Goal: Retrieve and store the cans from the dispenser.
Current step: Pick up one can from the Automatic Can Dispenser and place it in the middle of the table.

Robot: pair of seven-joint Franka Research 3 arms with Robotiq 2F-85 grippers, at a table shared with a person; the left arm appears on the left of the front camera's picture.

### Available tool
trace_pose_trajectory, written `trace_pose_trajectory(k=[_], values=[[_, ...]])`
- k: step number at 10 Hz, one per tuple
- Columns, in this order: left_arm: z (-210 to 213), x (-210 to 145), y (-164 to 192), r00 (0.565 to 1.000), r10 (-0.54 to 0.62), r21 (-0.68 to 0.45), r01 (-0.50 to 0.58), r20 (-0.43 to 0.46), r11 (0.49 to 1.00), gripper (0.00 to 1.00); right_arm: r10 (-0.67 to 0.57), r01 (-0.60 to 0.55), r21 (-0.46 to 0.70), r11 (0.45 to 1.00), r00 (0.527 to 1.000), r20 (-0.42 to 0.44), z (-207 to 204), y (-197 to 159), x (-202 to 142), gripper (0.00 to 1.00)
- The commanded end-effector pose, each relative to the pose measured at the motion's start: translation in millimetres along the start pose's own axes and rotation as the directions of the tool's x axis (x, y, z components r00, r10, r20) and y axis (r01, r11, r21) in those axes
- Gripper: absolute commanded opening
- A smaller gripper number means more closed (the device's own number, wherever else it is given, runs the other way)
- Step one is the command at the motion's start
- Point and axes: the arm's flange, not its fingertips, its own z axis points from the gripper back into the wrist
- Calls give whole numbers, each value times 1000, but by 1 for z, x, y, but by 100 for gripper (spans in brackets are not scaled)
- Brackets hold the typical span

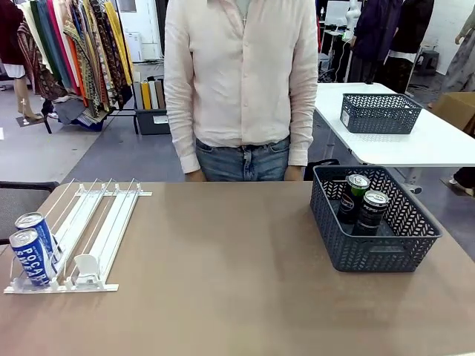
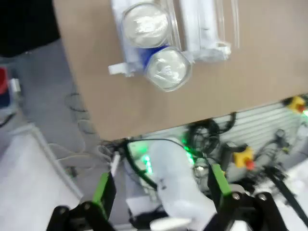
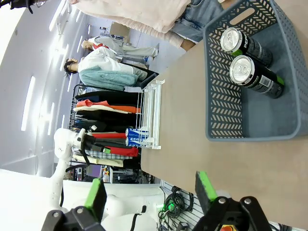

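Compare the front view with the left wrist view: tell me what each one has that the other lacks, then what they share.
Front view adds: the person standing at the far side, and the dark grey basket holding two black cans. Left wrist view adds: the left gripper with its fingers open, and cables below the table edge. Shared: two blue cans at the dispenser front lip, on the brown table.
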Motion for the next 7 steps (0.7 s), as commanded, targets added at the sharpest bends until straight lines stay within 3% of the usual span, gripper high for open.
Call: trace_pose_trajectory(k=[1, 2, 5, 7], values=[[-14, -5, -24, 977, 43, 12, -46, 208, 999, 100, 27, -28, 29, 999, 1000, 15, -2, 1, 3, 100], [0, 0, 0, 1000, 0, 0, 0, 0, 1000, 100, 27, -28, 29, 999, 1000, 15, -2, 1, 3, 100], [0, 0, 0, 1000, 0, 0, 0, 0, 1000, 100, 27, -28, 29, 999, 1000, 15, -2, 1, 3, 100], [-29, -5, -14, 995, 50, -10, -50, 84, 999, 100, 27, -28, 29, 999, 1000, 15, -2, 1, 3, 100]])
